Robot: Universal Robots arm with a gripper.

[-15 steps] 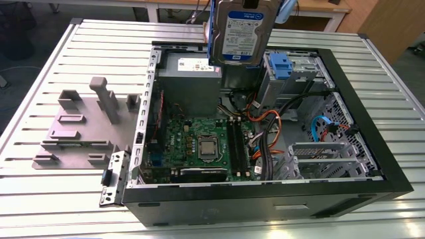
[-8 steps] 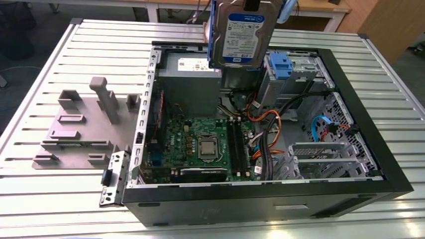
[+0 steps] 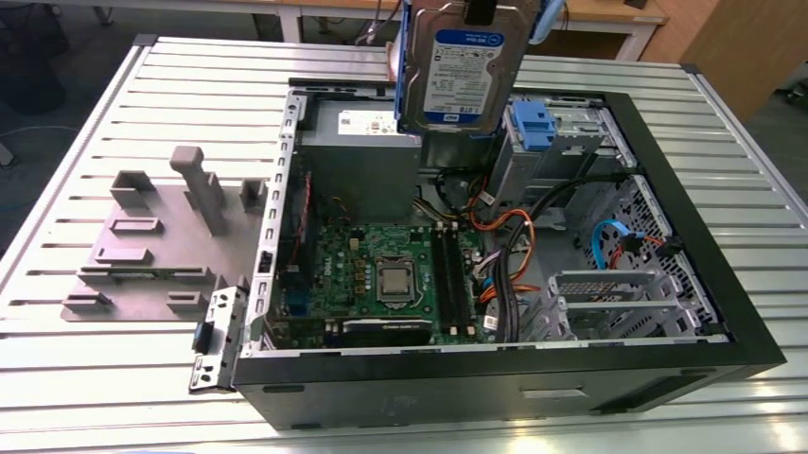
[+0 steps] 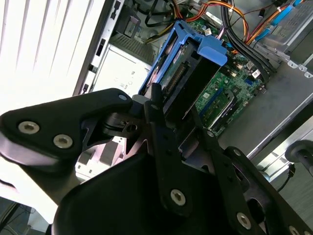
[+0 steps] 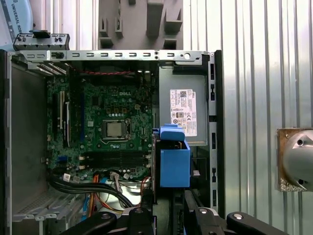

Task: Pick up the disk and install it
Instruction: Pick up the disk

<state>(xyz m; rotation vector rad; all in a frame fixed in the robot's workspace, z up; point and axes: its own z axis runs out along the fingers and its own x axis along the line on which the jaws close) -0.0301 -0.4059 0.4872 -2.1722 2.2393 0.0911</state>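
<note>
Second wrist view shows the gripper (image 4: 177,111) clamped on the disk (image 4: 188,81), with one finger (image 4: 157,117) on each flat side of its blue carrier bracket. Exterior view has the disk (image 3: 455,71) hanging upright in the air, label toward the camera, above the open computer case (image 3: 745,312), near the power supply (image 3: 360,147).
</note>
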